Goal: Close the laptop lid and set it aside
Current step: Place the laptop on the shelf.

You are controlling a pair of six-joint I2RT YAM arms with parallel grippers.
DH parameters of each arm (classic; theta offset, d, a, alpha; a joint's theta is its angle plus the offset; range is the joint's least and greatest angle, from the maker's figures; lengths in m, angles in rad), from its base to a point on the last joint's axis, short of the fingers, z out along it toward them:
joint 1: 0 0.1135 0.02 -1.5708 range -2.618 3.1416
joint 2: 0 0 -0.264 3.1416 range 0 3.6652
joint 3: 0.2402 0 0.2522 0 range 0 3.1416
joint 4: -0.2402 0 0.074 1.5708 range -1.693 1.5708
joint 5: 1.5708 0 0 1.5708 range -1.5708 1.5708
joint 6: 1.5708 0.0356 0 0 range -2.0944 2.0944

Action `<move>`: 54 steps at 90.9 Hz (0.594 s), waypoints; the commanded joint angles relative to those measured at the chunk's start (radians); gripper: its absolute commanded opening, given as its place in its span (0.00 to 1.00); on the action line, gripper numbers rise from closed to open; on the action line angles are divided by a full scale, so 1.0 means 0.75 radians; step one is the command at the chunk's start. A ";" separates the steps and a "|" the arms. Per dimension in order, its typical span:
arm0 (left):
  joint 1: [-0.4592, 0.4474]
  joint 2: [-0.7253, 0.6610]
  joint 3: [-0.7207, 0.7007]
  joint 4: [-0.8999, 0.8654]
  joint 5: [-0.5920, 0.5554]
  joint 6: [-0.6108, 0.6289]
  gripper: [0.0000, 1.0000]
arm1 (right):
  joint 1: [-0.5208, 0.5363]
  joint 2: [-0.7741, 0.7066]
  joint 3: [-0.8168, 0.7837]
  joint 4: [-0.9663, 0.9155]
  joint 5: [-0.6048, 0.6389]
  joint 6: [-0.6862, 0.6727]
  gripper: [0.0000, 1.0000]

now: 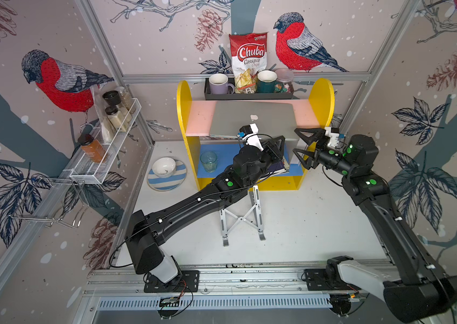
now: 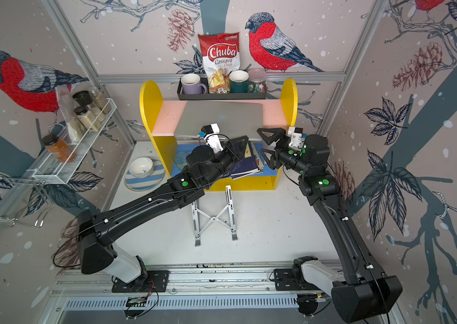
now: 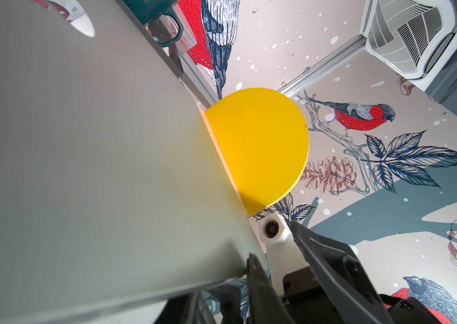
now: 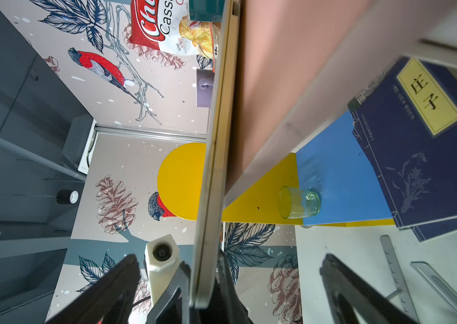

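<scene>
Lying closed on the pink upper shelf, the laptop has its front edge just past the shelf's front edge. The left end effector is clamped on that front edge near the laptop's right corner. The right end effector has its fingers spread wide apart just beside the same corner.

- White tabletop: silver X-shaped folding stand, blue-striped round plate, yellow-sided shelf unit.
- Pink upper board: closed silver-grey aluminium laptop.
- Blue lower board: clear glass tumbler, dark blue books.
</scene>
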 commanded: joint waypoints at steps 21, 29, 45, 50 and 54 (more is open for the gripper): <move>0.013 0.063 0.088 0.105 0.039 -0.008 0.28 | -0.021 -0.161 -0.025 -0.159 0.055 -0.149 1.00; 0.018 0.083 0.112 0.098 0.044 -0.010 0.28 | -0.050 -0.192 -0.035 -0.182 0.042 -0.159 1.00; 0.034 0.108 0.125 0.099 0.056 -0.034 0.28 | -0.131 -0.239 -0.068 -0.192 -0.012 -0.144 1.00; 0.043 0.110 0.118 0.101 0.058 -0.043 0.28 | -0.155 -0.249 -0.076 -0.195 -0.030 -0.142 1.00; 0.052 0.109 0.114 0.102 0.063 -0.047 0.28 | -0.176 -0.255 -0.080 -0.200 -0.044 -0.142 1.00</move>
